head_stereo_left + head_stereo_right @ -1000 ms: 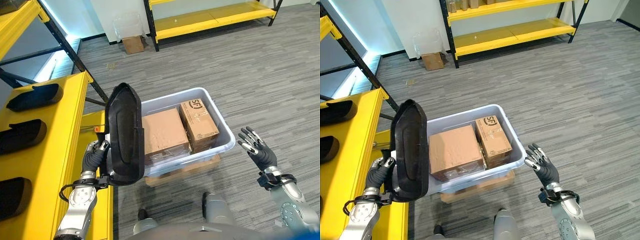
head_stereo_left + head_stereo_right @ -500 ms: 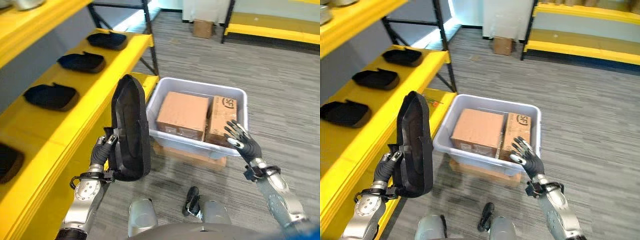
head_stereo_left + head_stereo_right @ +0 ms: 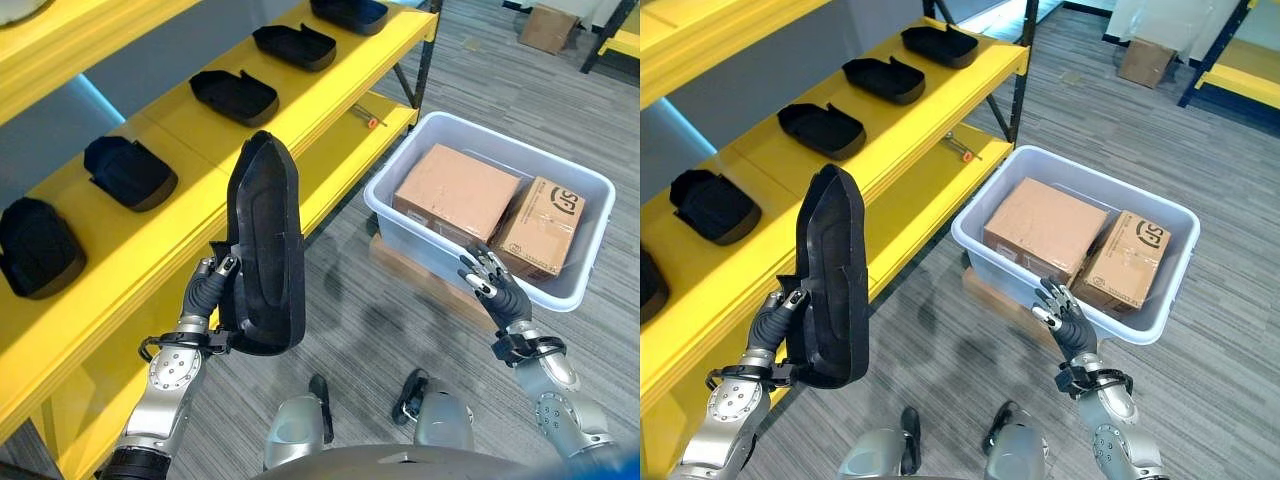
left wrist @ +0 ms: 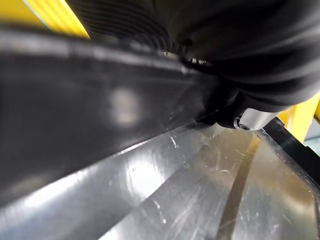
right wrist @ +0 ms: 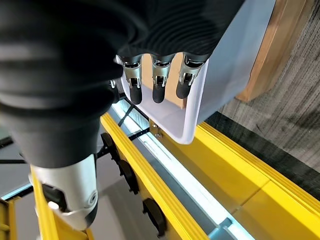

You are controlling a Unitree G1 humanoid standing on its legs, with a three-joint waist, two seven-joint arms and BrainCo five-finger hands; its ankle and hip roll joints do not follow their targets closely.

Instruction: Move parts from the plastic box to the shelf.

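Observation:
My left hand (image 3: pixel 207 290) is shut on a long black moulded part (image 3: pixel 262 245), holding it upright in front of the yellow shelf (image 3: pixel 190 170). The part's glossy surface (image 4: pixel 75 115) fills the left wrist view. Several similar black parts (image 3: pixel 234 96) lie in a row along the shelf. The pale plastic box (image 3: pixel 400 205) stands on the floor to the right with two cardboard boxes (image 3: pixel 455 190) inside. My right hand (image 3: pixel 495 288) hovers open beside the box's near wall, fingers (image 5: pixel 154 85) straight and holding nothing.
A lower yellow shelf board (image 3: pixel 345 150) runs beside the box, with a small tool (image 3: pixel 366 121) on it. The box rests on a flat cardboard box. A black upright post (image 3: pixel 412 62) stands at the shelf's end. A cardboard box (image 3: pixel 548 27) sits on the far floor.
The whole picture has swung left, so the shelf is now in front and the box has shifted to the right. My left hand keeps the black part upright; the right hand stays open.

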